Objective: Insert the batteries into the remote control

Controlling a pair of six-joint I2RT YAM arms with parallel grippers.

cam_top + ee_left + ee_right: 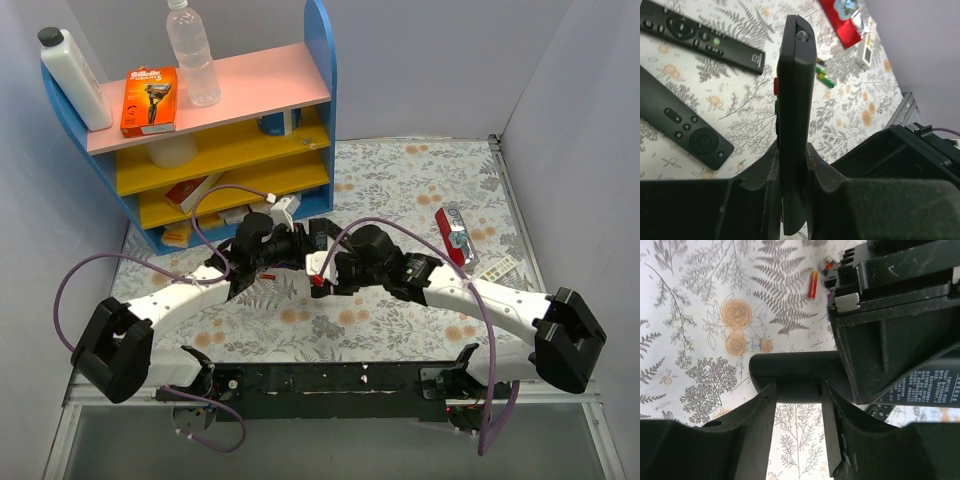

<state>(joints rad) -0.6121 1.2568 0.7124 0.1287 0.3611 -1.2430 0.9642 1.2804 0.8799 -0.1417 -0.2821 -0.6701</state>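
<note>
1. Two grippers are at work, and no cell is loaded as far as these views show. My left gripper (pixel 792 155) is fully closed on the remote control (pixel 795 95). It clamps the lower end and holds the body on edge, clear of the table (pixel 850 130), with the coloured side buttons facing left in the wrist view.
2. My right gripper (pixel 797 387) stands with its jaws about half apart. The fingers (pixel 757 420) frame a dark flat end of the held remote control. I see nothing clamped between them, and I cannot tell whether the tips touch that surface.
3. The batteries (pixel 823 76), with green and yellowish wraps, lie on the table beyond the held remote, near the red package (pixel 842 22). Neither gripper touches them.
4. A red cell (pixel 812 284) lies apart on the cloth. It is not part of this load.
5. Two spare remotes (pixel 700 35) lie flat on the table to the left.
6. Status: early stage. The remote is lifted and presented. I cannot tell the state of the battery cover.
7. Remaining, by my judgement: expose the compartment, fetch each cell, seat it, close the cover.
</note>
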